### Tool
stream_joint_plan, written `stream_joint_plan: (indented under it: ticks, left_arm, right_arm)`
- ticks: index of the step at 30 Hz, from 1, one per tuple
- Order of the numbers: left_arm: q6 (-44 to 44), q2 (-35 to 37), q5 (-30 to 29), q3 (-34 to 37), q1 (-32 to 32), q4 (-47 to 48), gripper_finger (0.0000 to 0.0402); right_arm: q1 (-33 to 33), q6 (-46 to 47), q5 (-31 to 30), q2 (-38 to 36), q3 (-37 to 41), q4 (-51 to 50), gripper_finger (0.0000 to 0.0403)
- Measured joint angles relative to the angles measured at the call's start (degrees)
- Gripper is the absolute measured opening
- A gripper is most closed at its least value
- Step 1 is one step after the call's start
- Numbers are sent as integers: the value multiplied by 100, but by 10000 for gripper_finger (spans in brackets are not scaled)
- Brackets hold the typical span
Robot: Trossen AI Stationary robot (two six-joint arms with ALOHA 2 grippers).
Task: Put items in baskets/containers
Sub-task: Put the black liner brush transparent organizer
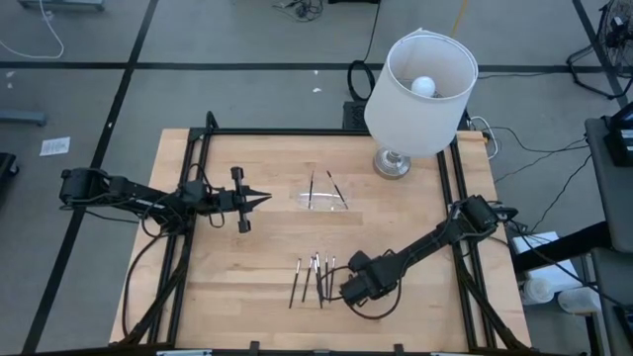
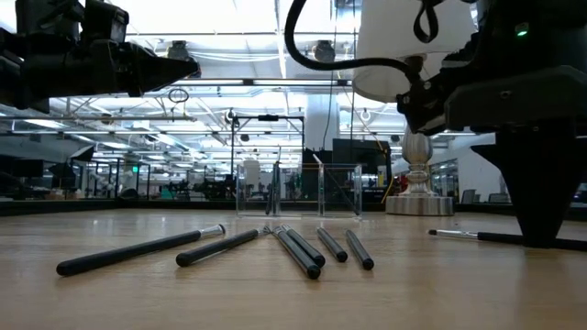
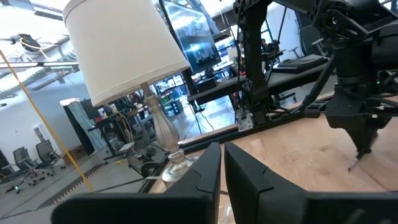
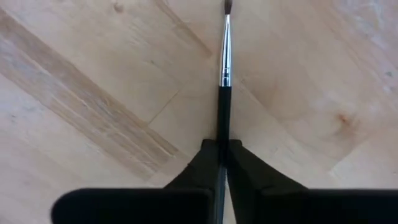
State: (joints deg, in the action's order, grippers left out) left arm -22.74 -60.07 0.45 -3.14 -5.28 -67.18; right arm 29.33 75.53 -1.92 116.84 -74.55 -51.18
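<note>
right gripper [image 4: 221, 149]: clamped on a thin black brush with silvery ferrule [image 4: 224, 93] lying flat on the pale wooden table [image 1: 247, 287], near side | left gripper [image 1: 265, 199]: closed, empty, raised at left | loose dark brushes [image 1: 309, 277]: just left of the right gripper | clear shallow plastic tray [image 1: 321, 197]: far centre, holding two brushes

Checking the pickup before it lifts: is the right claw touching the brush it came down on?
Touching. The right wrist view shows the right claw shut on the brush, with the dark handle pinched between both fingers and no gap either side.
</note>
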Motion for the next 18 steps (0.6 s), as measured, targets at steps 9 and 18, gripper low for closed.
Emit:
stream_joint_plan:
  ticks: [9,18]
  left_arm:
    - [0,-2,-2,0,0,-2,31]
    - [166,-2,19,0,20,-186,31]
  right_arm:
    - [59,-14,-584,-240,7,110,3]
    - [512,189,-2788,-1239,24,326,1]
